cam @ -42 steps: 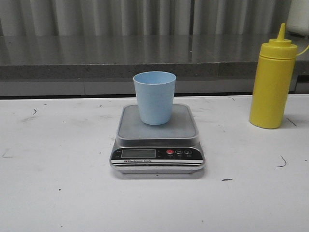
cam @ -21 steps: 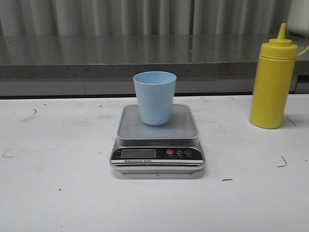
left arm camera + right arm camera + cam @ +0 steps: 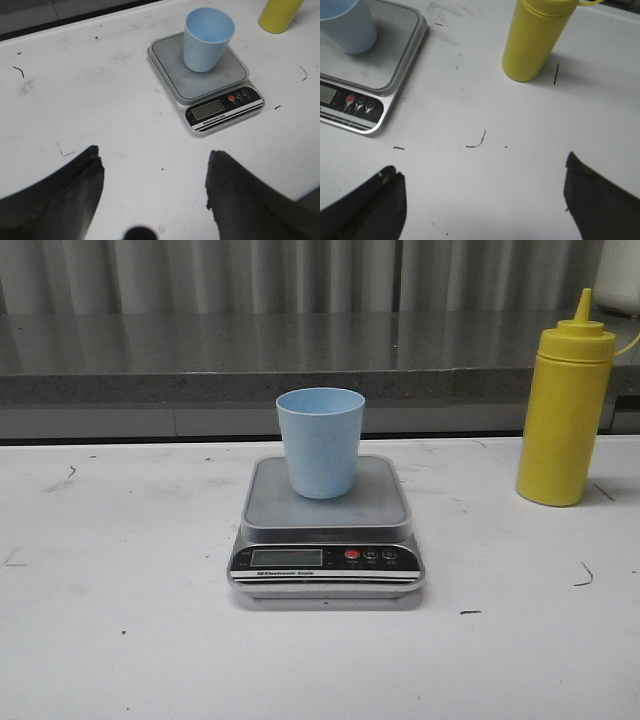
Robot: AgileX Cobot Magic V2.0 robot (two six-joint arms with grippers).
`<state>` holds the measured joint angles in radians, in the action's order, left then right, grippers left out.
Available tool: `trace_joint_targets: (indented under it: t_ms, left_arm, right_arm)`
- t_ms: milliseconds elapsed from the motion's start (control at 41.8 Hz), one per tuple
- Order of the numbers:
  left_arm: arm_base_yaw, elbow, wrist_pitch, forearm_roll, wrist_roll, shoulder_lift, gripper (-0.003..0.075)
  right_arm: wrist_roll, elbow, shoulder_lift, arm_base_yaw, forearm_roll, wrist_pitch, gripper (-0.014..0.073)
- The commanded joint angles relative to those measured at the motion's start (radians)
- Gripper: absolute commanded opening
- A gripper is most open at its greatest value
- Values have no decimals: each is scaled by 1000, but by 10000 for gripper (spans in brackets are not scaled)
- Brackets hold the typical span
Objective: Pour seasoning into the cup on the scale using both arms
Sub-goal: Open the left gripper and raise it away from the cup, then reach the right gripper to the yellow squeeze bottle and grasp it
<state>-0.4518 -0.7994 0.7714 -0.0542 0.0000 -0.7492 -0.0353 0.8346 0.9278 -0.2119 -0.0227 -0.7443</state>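
The pale blue cup (image 3: 320, 442) stands upright on the steel platform of the scale (image 3: 326, 530) in the middle of the table; both also show in the left wrist view, cup (image 3: 208, 39), scale (image 3: 210, 92). The yellow seasoning bottle (image 3: 565, 405) stands upright at the far right, apart from the scale, and appears as bottle (image 3: 536, 37) in the right wrist view. My left gripper (image 3: 154, 162) is open over bare table, well short of the scale. My right gripper (image 3: 480, 172) is open over bare table, short of the bottle. Neither arm shows in the front view.
A white table (image 3: 120, 620) with small dark marks carries everything. A grey ledge (image 3: 200, 360) and a corrugated wall run along the back. The scale's corner (image 3: 365, 100) lies to one side of my right gripper.
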Motion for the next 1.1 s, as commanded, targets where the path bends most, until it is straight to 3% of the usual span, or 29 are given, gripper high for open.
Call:
trace_joint_targets:
  t_ms: [0,431,790,1078]
  left_arm:
    - [0,-25,-71,-9,0,5,439]
    - [0,-25,-71,-9,0,5,439]
    - [0,-25,-71,-9,0,5,439]
    - [0,-25,-71,-9,0,5,439]
  right_arm:
    - [8,-39,24,0,11,172,653]
    - [16,-451,189,2,-59,1126,653]
    - [13,-457,456,2,-81,1494,653]
    - [-51,-441,598,2,-199,1707,653]
